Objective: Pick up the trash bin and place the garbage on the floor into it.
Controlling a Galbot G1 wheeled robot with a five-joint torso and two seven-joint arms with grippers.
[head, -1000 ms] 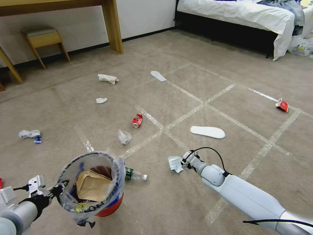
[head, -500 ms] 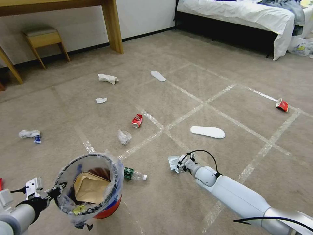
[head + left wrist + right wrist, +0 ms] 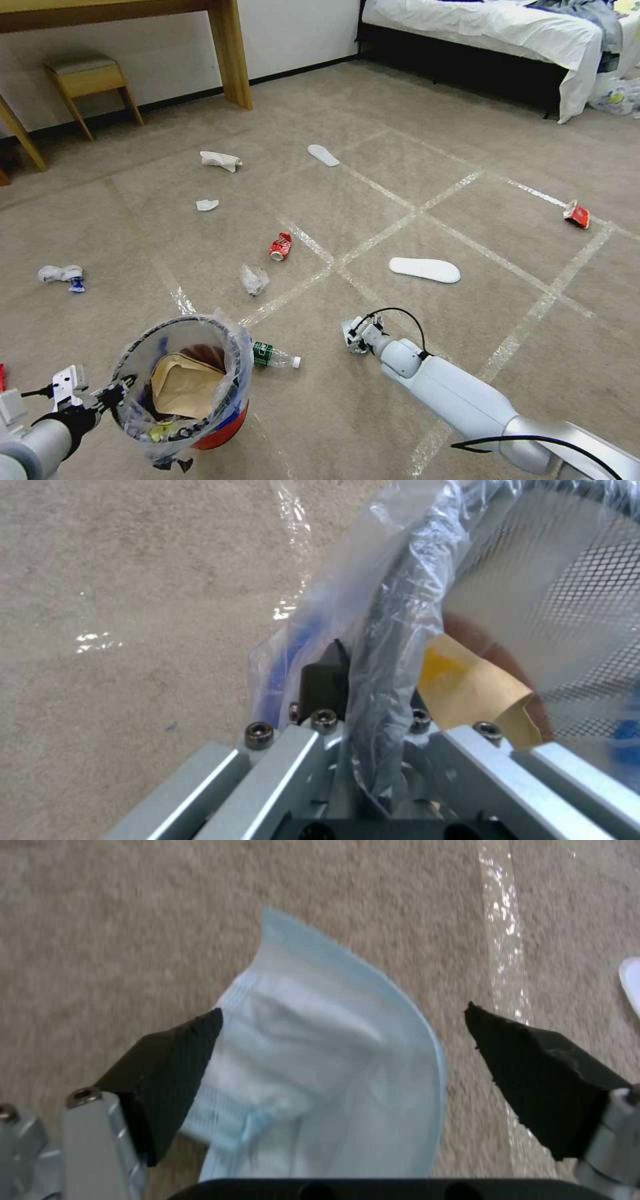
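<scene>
My left gripper (image 3: 112,396) is shut on the dark rim of the trash bin (image 3: 183,390), a red bucket with a clear bag, held just above the floor (image 3: 467,200). The left wrist view shows the rim (image 3: 383,645) pinched in my left gripper (image 3: 367,690), with a brown paper bag (image 3: 473,690) inside. My right gripper (image 3: 353,337) is low over a pale blue and white mask (image 3: 320,1080) lying on the carpet. There the right gripper (image 3: 341,1015) is open, one fingertip on each side of the mask. More garbage lies around: a plastic bottle (image 3: 275,356), a red can (image 3: 281,246).
Crumpled clear plastic (image 3: 254,279), two white slippers (image 3: 425,269) (image 3: 323,155), tissues (image 3: 220,160) (image 3: 207,205), white and blue litter (image 3: 61,274) and a red wrapper (image 3: 577,215) lie scattered. A bed (image 3: 507,27) stands far right, a wooden table leg (image 3: 230,53) and stool (image 3: 90,80) far left.
My right gripper has moved left and down until its open fingers straddle the mask. The left arm and the trash bin have sunk slightly.
</scene>
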